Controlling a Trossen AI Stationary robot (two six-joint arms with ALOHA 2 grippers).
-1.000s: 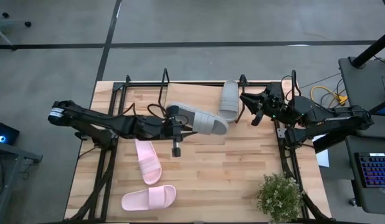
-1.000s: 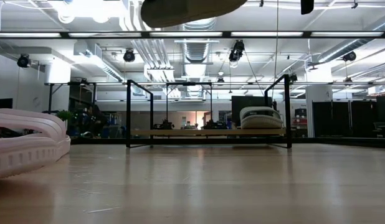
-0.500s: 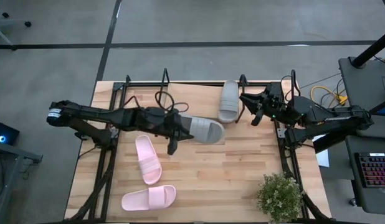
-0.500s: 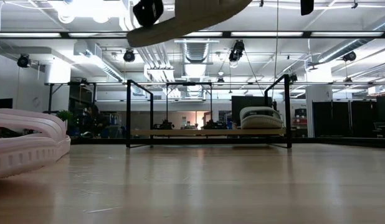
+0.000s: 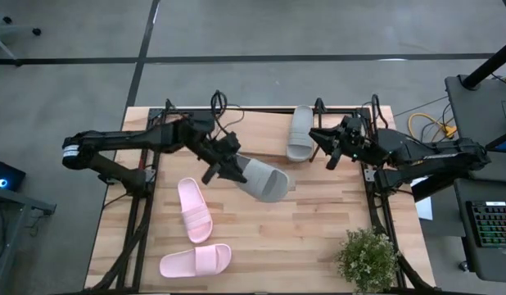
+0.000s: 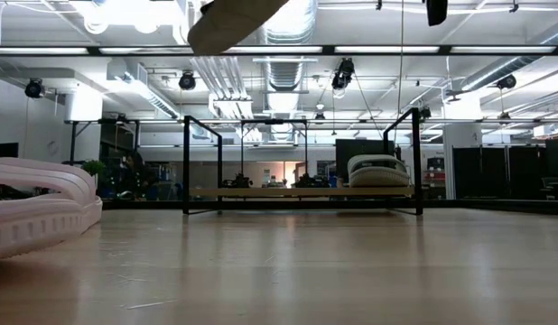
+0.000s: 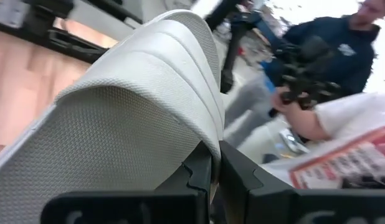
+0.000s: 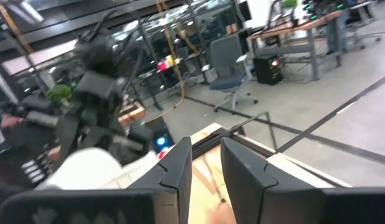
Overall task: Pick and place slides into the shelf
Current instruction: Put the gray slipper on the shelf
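Four slides are in sight. One grey slide (image 5: 264,179) hangs clear of the bench near its middle, held in the left gripper (image 5: 223,161), whose jaws are clamped tight on the rim of the sandal; in the left wrist view the dark fingers (image 7: 199,176) pinch the pale textured strap (image 7: 142,112) between them. From table height only its sole (image 6: 234,20) shows, tilted, at the upper edge of the picture. The second grey slide (image 5: 300,133) lies on the shelf (image 5: 196,115) at the bench's far edge, towards the far right corner, and the low view shows it resting on the light board (image 6: 302,191) beside the right-hand black upright (image 6: 417,161).

Both pink slides rest on the bench itself: one (image 5: 194,210) left of centre with its length running towards the near edge, the other (image 5: 196,260) lying crosswise close to the near edge (the two are near each other but apart).

The right gripper (image 5: 324,146) hovers just beside the shelved grey slide, near the far right corner, with its jaws set narrowly apart and nothing between them. A small potted plant (image 5: 368,259) stands at the near right corner.
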